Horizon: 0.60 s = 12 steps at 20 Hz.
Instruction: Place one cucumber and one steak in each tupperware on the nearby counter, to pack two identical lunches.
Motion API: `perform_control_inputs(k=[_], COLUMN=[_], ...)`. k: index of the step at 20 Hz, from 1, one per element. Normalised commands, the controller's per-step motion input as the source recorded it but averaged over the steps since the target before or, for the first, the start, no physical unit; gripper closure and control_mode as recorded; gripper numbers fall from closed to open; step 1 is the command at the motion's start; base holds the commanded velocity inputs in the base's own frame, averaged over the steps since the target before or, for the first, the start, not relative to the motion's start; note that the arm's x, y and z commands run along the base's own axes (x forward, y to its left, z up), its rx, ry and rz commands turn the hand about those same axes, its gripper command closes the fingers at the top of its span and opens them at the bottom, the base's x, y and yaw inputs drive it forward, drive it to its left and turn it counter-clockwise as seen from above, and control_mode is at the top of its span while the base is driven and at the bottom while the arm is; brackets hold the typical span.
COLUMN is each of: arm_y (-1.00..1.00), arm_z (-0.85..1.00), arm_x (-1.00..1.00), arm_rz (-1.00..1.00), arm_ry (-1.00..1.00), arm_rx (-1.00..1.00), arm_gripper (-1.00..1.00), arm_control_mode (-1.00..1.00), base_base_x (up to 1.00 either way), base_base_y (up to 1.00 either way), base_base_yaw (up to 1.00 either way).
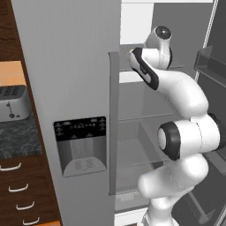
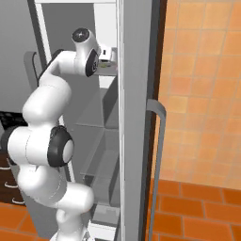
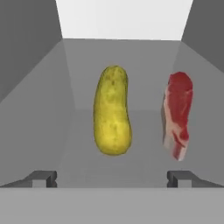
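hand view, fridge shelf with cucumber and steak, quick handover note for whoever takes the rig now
Gripper: open, holding nothing, reaching into the open fridge.
On the grey shelf ahead of it: a yellow-green cucumber between the fingertip lines, and a red-pink steak beside it, apart, both lying lengthwise.
Done: nothing picked from this shelf yet.
Left: probably grasp the cucumber first, then carry it to a tupperware.

My fingers (image 3: 44, 178) show as tips alone, cut by the lower edge. Toaster (image 1: 13, 102) and surface (image 1: 17, 139) cropped at the left border. My hand (image 2: 107, 60) partly hidden behind my wrist.
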Motion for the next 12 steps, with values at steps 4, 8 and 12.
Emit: perform_control_inputs(k=[4,8,12], arm_y=[0.0,0.0,0.0], arm_z=[-0.12,-0.07,-0.27], arm_x=[0.9,0.91,0.64], arm_rz=[0.0,0.0,0.0], arm_ry=[0.01,0.0,0.01], arm_rx=[0.0,0.0,0.0], arm_gripper=[-1.0,-1.0,1.0], arm_control_mode=[-1.0,-1.0,-1.0], base_base_x=[0.0,0.0,0.0], base_base_y=[0.0,0.0,0.0], base_base_yaw=[0.0,0.0,0.0])
